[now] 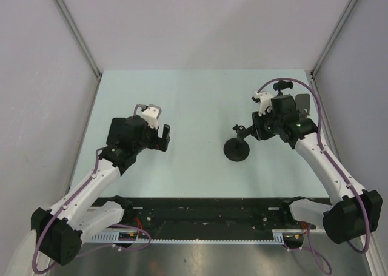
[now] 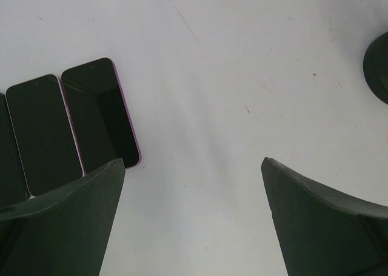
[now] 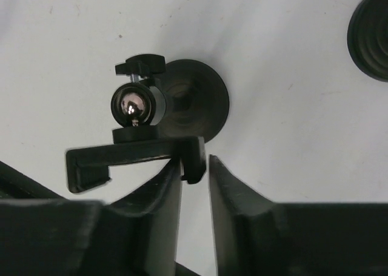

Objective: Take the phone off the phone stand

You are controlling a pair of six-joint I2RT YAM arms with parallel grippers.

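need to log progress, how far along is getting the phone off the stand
Looks done: the phone stand has an empty clamp, and phones lie flat on the table by the open left pincer. In hand: the right pincer, barely apart, sits at the clamp's tip. Left: probably only backing away.

Black phone stand (image 3: pixel 188 106) with mirror-chrome ball joint (image 3: pixel 133 104). Glossy black screen on pink-edged phone (image 2: pixel 100 112); black second phone (image 2: pixel 42 133) with pale edge. Pale mint table (image 1: pixel 194 100). Purple cable (image 1: pixel 96 167) along white left arm (image 1: pixel 85 194).

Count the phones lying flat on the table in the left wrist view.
3. The pink-edged phone lies rightmost, the second phone lies beside it, and the third phone is cut off at the picture's left edge. More may lie out of frame.
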